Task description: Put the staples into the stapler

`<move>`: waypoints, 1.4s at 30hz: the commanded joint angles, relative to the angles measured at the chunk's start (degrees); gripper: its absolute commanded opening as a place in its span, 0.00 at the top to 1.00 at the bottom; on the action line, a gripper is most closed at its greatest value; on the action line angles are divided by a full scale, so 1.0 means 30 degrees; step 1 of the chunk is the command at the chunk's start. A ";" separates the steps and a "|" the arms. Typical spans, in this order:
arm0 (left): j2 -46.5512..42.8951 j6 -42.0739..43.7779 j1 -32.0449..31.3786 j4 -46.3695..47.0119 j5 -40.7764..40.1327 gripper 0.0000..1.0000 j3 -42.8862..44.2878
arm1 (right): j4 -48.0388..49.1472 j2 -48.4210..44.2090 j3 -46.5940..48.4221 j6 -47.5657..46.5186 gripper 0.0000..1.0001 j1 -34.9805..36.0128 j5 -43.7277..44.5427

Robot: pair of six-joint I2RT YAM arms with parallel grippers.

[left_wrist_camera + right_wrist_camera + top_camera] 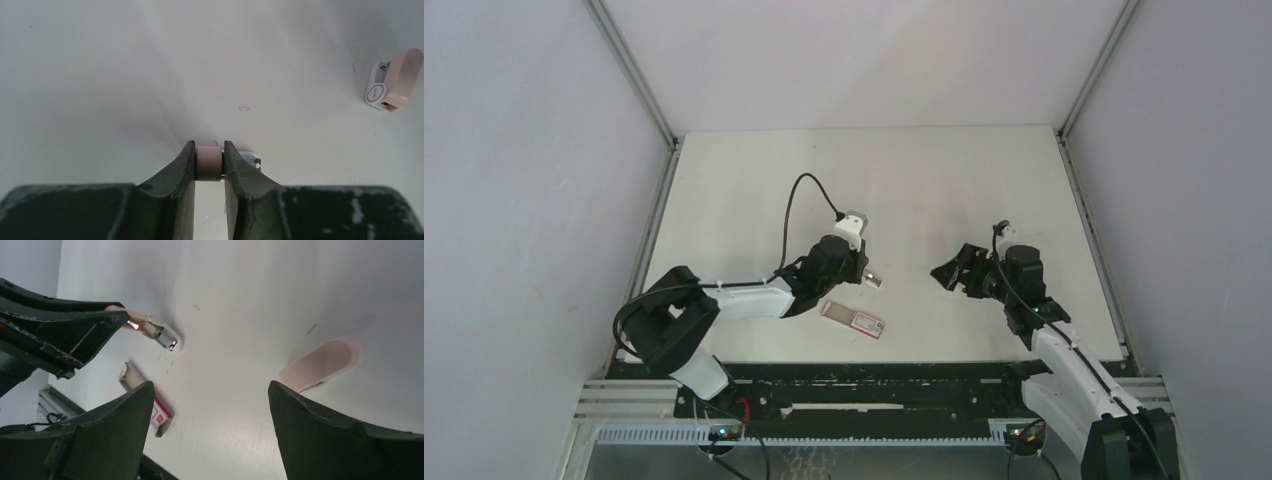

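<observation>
The left pincer (867,277) is clamped on a small pink block (209,163), pinched only at the fingertips, with a white and metal end sticking out toward 3 o'clock. I take it for the stapler or one half of it. A second pink-and-white piece (392,82) lies on the worktop (904,170) at 2 o'clock in the left wrist view, beneath the right pincer (951,270), whose jaws gape wide with nothing in them. Which of the two is the stapler body I cannot tell.

The staple pack (854,318) lies flat at 6 o'clock from the left pincer, just beside it and close to the near edge. Whether its sleeve is open I cannot tell.

The likeliest trouble is the shallow tip grip: any push on the metal end could make the block pivot or slip out. A right-arm reach for the pack has to pass toward 8 o'clock, close under the left fingers, so a knock between the arms is possible. A nudge toward 6 o'clock could also slide the pack off onto the rail.

Open room lies toward 12 o'clock, across the far half of the worktop, and walls close off 9 and 3 o'clock
</observation>
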 commanded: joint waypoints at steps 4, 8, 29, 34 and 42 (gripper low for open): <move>-0.1090 -0.2404 -0.1051 -0.0183 -0.3457 0.92 -0.0683 | 0.3550 0.1920 -0.0696 0.4651 0.22 0.4319 0.3573; -0.0936 -0.2686 -0.1626 -0.0838 -0.4185 0.92 -0.0547 | 0.5530 0.4876 -0.0020 0.5507 0.29 0.6505 0.3928; 0.0207 -0.4570 -0.3816 -0.4035 -0.5033 0.83 0.1432 | 1.0575 1.5044 0.4012 0.6285 0.53 0.8775 0.1299; 0.0418 -0.4907 -0.4288 -0.4232 -0.4704 0.76 0.1831 | 1.0830 1.5487 0.4045 0.6334 0.58 0.8817 0.1269; 0.0191 -0.5372 -0.4438 -0.3978 -0.3987 0.63 0.1490 | 1.0721 1.5563 0.4046 0.6068 0.61 0.8752 0.1336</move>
